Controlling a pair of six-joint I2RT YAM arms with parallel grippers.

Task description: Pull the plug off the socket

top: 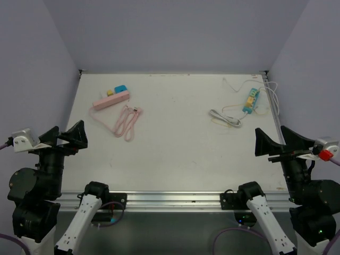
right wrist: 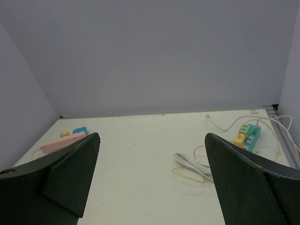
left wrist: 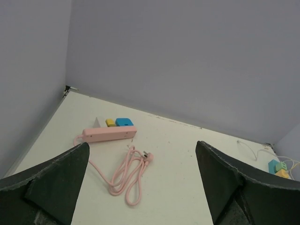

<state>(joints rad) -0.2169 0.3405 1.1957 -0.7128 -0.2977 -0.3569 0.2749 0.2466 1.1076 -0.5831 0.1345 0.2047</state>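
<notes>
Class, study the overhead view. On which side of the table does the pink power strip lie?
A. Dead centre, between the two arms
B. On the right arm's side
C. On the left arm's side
C: the pink power strip lies far back on the left, its pink cord looped beside it, while the teal power strip lies on the right.

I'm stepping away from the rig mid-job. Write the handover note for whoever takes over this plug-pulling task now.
Left gripper: open, empty, near left, well short of the strips.
Right gripper: open, empty, near right.
Pink plastic power strip: far left, with a blue plug and a yellow plug seated. Its pink cable is coiled in front.
Teal power strip: far right, plugs in it too, among white cables.
Done: nothing.
Left: reach a strip, grip a plug, pull it out.
</notes>
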